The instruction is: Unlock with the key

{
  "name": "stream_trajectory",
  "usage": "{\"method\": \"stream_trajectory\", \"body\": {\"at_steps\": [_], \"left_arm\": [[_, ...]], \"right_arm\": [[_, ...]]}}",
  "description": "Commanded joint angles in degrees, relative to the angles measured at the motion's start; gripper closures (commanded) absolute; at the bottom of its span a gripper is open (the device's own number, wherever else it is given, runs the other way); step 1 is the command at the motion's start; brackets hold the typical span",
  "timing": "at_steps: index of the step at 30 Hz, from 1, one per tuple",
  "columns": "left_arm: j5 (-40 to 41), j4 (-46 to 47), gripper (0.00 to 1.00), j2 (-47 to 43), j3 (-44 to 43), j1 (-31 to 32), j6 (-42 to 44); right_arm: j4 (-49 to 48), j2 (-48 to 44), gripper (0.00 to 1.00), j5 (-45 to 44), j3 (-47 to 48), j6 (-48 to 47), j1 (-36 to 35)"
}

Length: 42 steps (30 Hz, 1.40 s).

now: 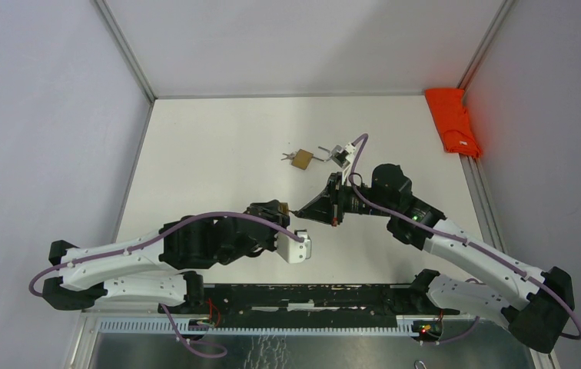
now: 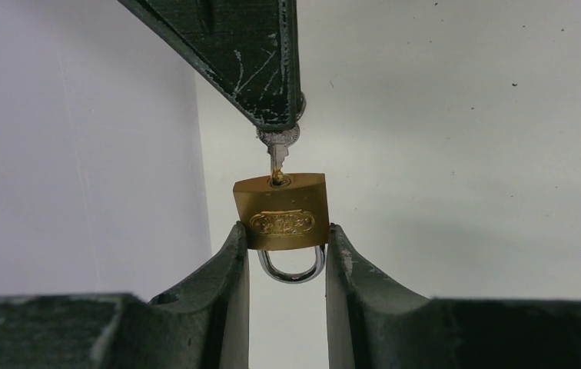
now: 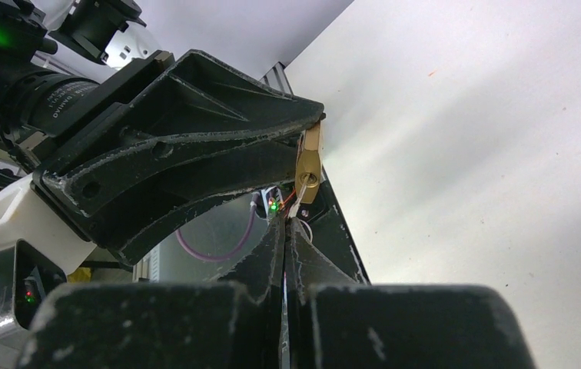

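A small brass padlock (image 2: 281, 217) is gripped by its sides in my left gripper (image 2: 285, 232), its steel shackle (image 2: 291, 270) pointing back between the fingers. A silver key (image 2: 277, 147) sits with its tip in the keyhole on the padlock's far face. My right gripper (image 3: 286, 224) is shut on the key's head, and its dark fingers (image 2: 257, 61) reach in from above in the left wrist view. In the top view the two grippers meet tip to tip at mid-table, left gripper (image 1: 278, 209) and right gripper (image 1: 298, 212). The right wrist view shows the padlock (image 3: 309, 160) edge-on.
A second brass padlock (image 1: 300, 160) with keys (image 1: 286, 157) lies on the table farther back, beside my right wrist camera as seen from above. A red cloth (image 1: 453, 119) lies at the far right edge. Grey walls enclose the table.
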<state>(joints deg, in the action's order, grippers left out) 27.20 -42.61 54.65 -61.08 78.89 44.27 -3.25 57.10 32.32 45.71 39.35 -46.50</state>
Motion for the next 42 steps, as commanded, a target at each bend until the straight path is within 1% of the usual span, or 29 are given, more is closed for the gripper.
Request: {"method": "stream_trajectory", "body": {"at_steps": [1,7,32,42], "left_arm": [[1.0,6.7,0.98,-0.5,-0.3,0.6,-1.4],[1.3,6.9,0.98,-0.6,0.2,0.6,-1.5],[-1.1,6.6,0.98,-0.9,-0.7,0.6,-2.0],[-3.7,4.3,0.98,-2.1,-0.3,0.6,-1.3]], "right_arm": [[-4.1,0.0,1.0,-0.8,-0.7,2.0,-0.2],[-6.5,-0.5,1.0,-1.3,-1.9,4.4,-0.2],[-8.5,1.7,1.0,-1.2,-2.0,5.8,-0.2],[-5.2,1.9,1.0,-0.8,0.5,3.5,0.1]]}}
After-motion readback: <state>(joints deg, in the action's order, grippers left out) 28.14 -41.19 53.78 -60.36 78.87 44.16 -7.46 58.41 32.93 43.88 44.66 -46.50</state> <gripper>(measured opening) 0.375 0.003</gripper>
